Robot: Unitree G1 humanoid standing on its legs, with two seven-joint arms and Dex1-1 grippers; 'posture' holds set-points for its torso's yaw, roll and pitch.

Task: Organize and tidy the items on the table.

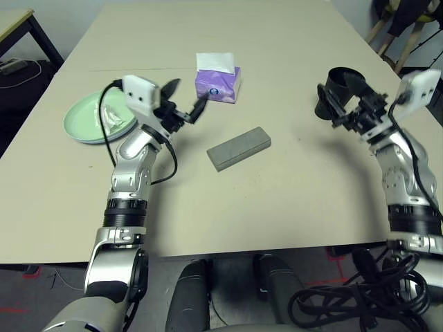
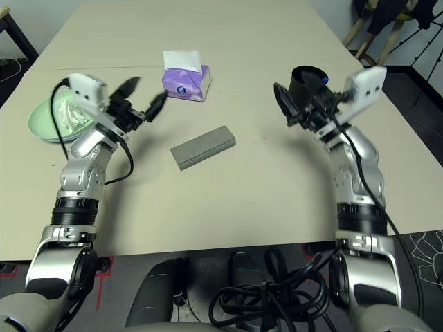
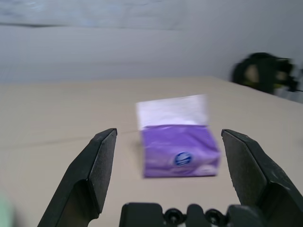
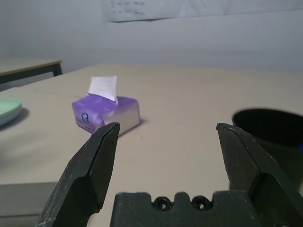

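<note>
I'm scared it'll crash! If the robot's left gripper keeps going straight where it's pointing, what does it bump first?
Probably the purple tissue box: it sits straight ahead between the open left gripper's fingers, with bare table between.

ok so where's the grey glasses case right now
The grey glasses case lies flat near the middle of the table in the head views, between the two arms, just in front of the purple tissue box, apart from it.

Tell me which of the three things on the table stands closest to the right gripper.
The black cup, upright just beyond the open right gripper. The grey glasses case lies mid-table and the purple tissue box sits farther off, nearer the left gripper.
</note>
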